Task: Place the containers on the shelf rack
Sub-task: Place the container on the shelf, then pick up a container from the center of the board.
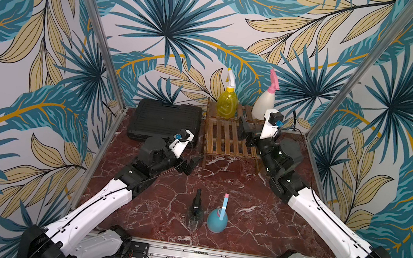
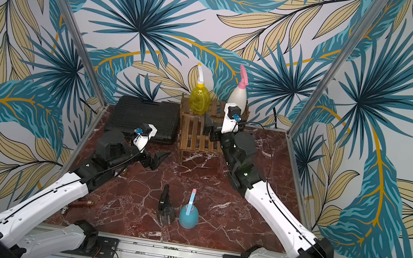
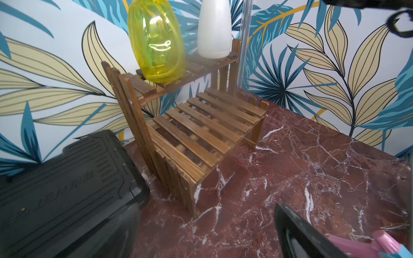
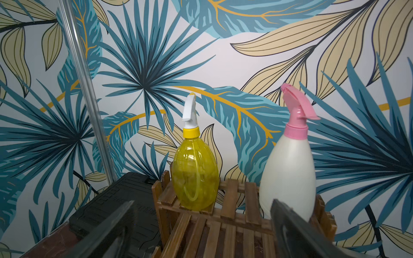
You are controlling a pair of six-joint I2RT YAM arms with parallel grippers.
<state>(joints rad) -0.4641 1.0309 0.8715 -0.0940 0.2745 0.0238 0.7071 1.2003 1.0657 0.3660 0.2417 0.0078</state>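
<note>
Blue plastic is where I'd start. The light blue bulb-shaped spray bottle with the pink-and-blue trigger (image 1: 217, 220) stands upright near the front of the red marble worktop (image 1: 255, 220). Just beside it is the smoky clear spray bottle with the black trigger (image 1: 194, 216); I can't tell if they touch.

My guess is that both are thin-walled and light. The clear one looks empty, and the blue one is opaque, so no idea there. Smooth round bellies will likely slip or dent under a hard squeeze, and the tall trigger heads make them tippy. I'd grab at the narrow neck right under the trigger collar, not the fat belly.

Further back, the translucent yellow spray bottle with the white trigger (image 1: 227, 102) and the cream-white spray bottle with the pink trigger (image 1: 263, 106) are already upright on the top step of the brown slatted wooden shelf rack (image 1: 223, 137). They're a little apart, and the lower step is bare.

My right arm (image 1: 325, 216) reaches over that lower step with its jaws spread wide, holding nothing, just in front of the cream bottle. My left arm (image 1: 106, 198) hangs over the worktop near the rack's front corner, jaws wide and empty too.

The flat black ribbed plastic case (image 1: 164, 123) lies beside the rack, and I'm leaving it alone.
</note>
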